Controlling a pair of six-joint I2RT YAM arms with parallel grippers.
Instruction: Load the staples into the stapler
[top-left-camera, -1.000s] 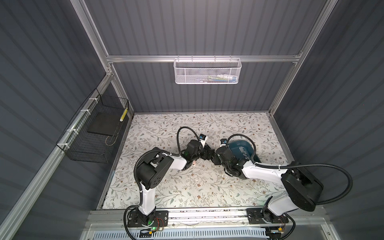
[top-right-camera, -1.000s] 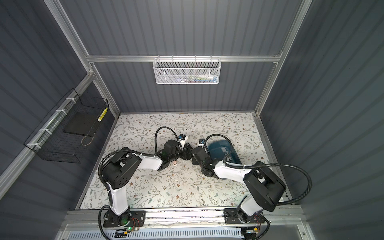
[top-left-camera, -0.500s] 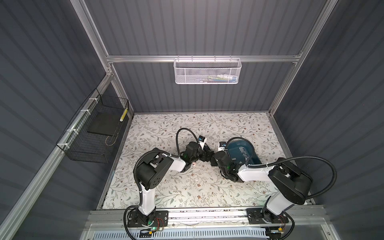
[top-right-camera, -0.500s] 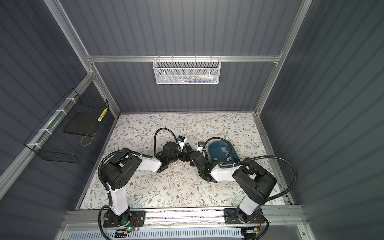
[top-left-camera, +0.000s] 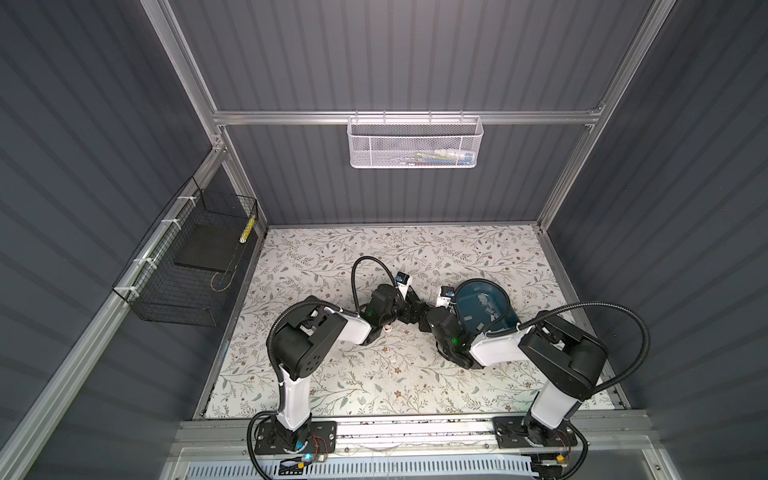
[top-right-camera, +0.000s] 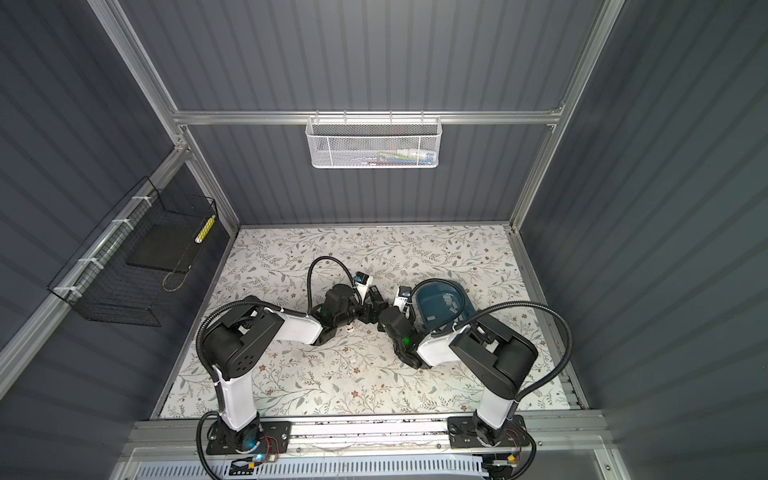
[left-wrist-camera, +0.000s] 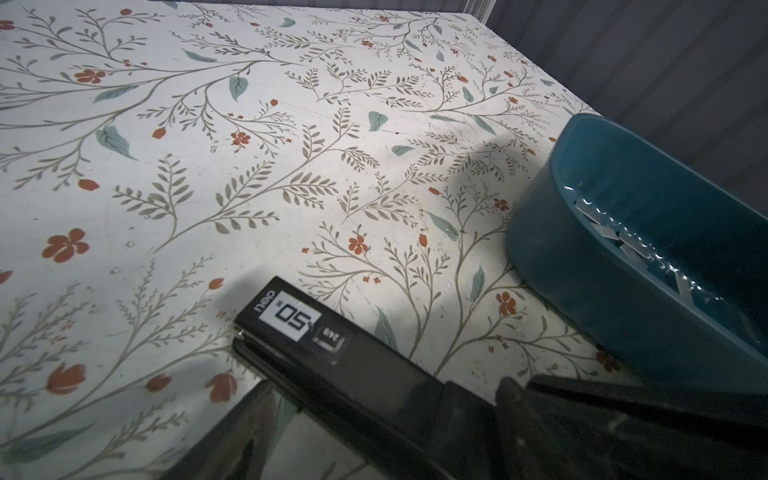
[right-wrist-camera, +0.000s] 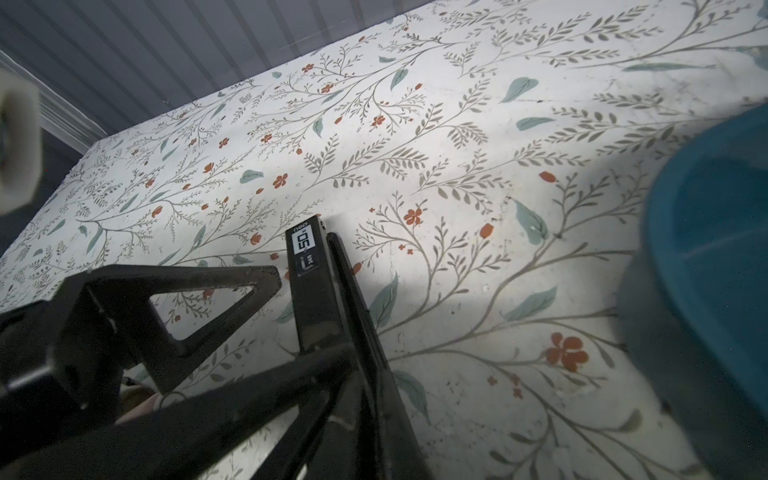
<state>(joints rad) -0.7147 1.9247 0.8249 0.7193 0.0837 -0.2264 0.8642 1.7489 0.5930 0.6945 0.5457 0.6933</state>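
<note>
A black stapler (top-left-camera: 412, 298) (top-right-camera: 375, 294) with a white "50" label lies on the flowered table between both grippers. In the left wrist view the stapler (left-wrist-camera: 332, 353) runs between the fingers of my left gripper (left-wrist-camera: 386, 386). That gripper is open, with a strip of table showing beside one finger. My right gripper (right-wrist-camera: 349, 357) is shut on the stapler's rear end, where the stapler (right-wrist-camera: 309, 282) shows its top and a slimmer arm beside it. The staples (top-left-camera: 484, 309) (top-right-camera: 446, 305) (left-wrist-camera: 623, 241) lie as grey strips in a blue bowl (top-left-camera: 505, 299) to the right of the grippers.
The blue bowl (right-wrist-camera: 706, 249) stands right next to the right wrist. A white mesh basket (top-left-camera: 415, 143) hangs on the back wall and a black wire basket (top-left-camera: 187, 266) on the left wall. The arm bases sit on a rail (top-left-camera: 415, 428) at the table's front edge.
My right gripper has closed the last bit at the stapler and its arm's elbow has swung a little left, baring more of the bowl. The left arm has hardly moved.
</note>
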